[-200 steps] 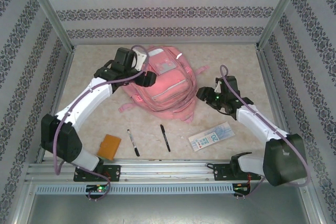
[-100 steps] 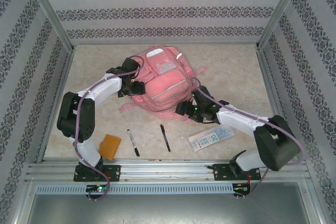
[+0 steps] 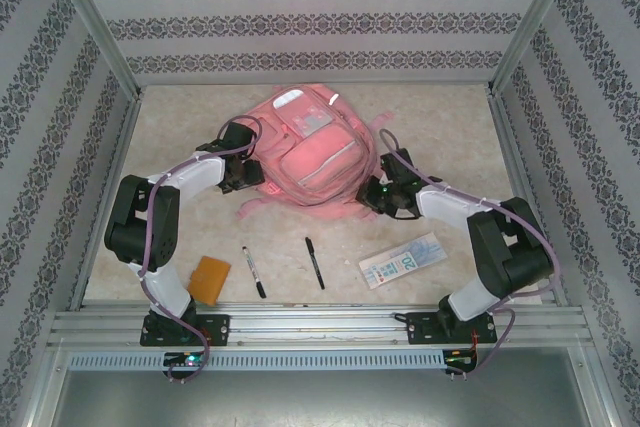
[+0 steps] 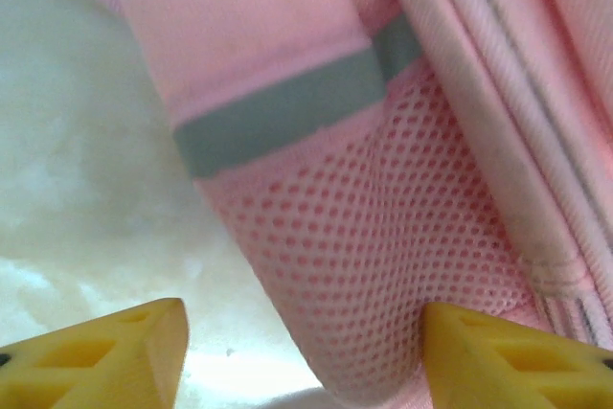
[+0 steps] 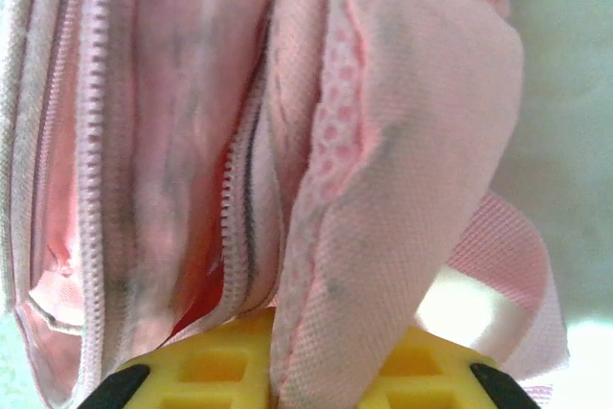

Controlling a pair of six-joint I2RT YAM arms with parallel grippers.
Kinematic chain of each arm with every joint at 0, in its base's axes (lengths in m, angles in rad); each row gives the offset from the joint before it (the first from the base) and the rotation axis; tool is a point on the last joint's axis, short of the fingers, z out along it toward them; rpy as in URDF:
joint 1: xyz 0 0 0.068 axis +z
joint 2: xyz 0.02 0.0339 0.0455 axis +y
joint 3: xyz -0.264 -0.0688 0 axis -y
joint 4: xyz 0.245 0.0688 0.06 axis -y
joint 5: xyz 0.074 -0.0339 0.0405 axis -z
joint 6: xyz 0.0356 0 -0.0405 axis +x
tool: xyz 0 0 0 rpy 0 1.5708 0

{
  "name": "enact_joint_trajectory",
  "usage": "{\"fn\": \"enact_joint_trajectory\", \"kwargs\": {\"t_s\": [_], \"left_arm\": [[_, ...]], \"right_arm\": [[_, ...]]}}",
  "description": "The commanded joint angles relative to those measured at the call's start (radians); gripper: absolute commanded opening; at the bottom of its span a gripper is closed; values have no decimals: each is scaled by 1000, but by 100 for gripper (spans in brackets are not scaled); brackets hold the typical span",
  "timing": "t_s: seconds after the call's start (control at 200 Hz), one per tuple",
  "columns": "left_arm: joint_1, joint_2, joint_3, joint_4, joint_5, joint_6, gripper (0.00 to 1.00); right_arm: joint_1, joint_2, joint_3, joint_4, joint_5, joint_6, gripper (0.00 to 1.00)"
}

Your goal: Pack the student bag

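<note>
Firmness matters: the right gripper (image 5: pixel 306 375), pinching a fold of the student bag (image 3: pixel 310 152), should hold while the spread left gripper (image 4: pixel 306 361) closes squarely on its mesh pocket (image 4: pixel 354 265).

Three walls (image 3: pixel 320 22) carry white paper with dark ornamental bands running level. Aluminium posts (image 3: pixel 95 22) frame the corners. The desk (image 3: pixel 440 117) has a pale, marbled beige top, evenly lit, with a metal rail (image 3: pixel 320 319) along its near edge.
</note>
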Motion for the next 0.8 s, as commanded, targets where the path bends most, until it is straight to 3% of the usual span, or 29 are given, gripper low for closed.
{"fn": "enact_joint_trajectory", "kwargs": {"t_s": [0.0,0.28,0.415,0.5,0.695,0.794], "left_arm": [[13,39,25,51,-13,-19,62],[11,122,56,105,33,-91,60],[10,142,62,141,68,-110,15],[9,137,74,135,85,-113,0],[2,4,24,136,113,-129,0],[-4,-72,-2,125,190,-200,0]], "right_arm": [[-63,40,66,37,-51,-42,17],[-108,107,130,77,-135,-13,9],[-109,121,145,79,-154,-19,9],[-115,138,162,68,-174,-32,10],[-153,169,196,48,-206,-63,10],[-188,192,247,6,-218,-115,13]]}}
